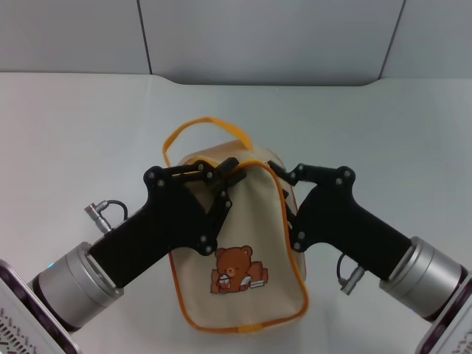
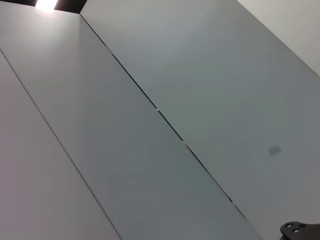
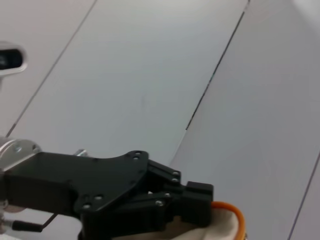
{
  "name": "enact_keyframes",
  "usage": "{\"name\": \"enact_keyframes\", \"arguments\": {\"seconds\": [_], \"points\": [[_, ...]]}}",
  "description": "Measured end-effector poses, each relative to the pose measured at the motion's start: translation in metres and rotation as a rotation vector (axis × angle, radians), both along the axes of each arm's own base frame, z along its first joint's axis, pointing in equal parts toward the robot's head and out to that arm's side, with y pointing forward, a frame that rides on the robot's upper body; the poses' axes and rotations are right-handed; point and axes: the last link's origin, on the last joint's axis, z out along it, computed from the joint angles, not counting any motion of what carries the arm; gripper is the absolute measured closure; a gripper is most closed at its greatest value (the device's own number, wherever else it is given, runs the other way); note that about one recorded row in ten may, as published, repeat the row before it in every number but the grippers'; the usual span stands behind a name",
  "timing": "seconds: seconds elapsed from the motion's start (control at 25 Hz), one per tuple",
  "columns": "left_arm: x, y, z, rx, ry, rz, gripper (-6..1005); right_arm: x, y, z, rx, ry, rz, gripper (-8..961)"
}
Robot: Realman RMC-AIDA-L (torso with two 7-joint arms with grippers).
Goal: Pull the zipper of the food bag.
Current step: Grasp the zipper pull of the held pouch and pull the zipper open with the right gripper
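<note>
The food bag (image 1: 247, 228) lies on the white table in the head view, a cream pouch with a brown bear print (image 1: 234, 269) facing up and an orange strap handle (image 1: 199, 124) at its far end. The yellow-orange zipper band (image 1: 301, 276) runs along its edge; the silver pull tab is hidden. My left gripper (image 1: 230, 177) is shut on the middle of the bag's far edge. It also shows in the right wrist view (image 3: 200, 202), pinching the cream cloth by the orange edge (image 3: 231, 209). My right gripper (image 1: 282, 181) is against the bag's far right edge.
The white table (image 1: 383, 125) spreads on all sides of the bag, with a grey panelled wall (image 1: 265, 37) behind it. The left wrist view shows only wall panels (image 2: 160, 120) and a black gripper corner (image 2: 300, 231).
</note>
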Motion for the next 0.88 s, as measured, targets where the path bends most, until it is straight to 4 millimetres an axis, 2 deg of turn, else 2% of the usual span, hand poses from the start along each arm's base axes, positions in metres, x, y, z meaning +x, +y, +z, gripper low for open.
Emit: {"name": "enact_keyframes", "arguments": {"seconds": [0.12,0.48,0.84,0.88], "points": [[0.000,0.000,0.000,0.000,0.000,0.000,937,-0.001,-0.002,-0.003,0.016,-0.020,0.014,853],[0.001,0.002,0.001,0.004,-0.003,-0.001,937,0.007,-0.010,-0.002,0.021,-0.019,-0.018,939],[0.000,0.005,0.003,0.021,-0.008,0.014,937,0.043,-0.042,0.000,0.028,-0.038,-0.144,950],[0.000,0.005,0.003,0.022,-0.007,0.016,938,0.053,-0.050,0.002,0.032,-0.055,-0.176,950]]}}
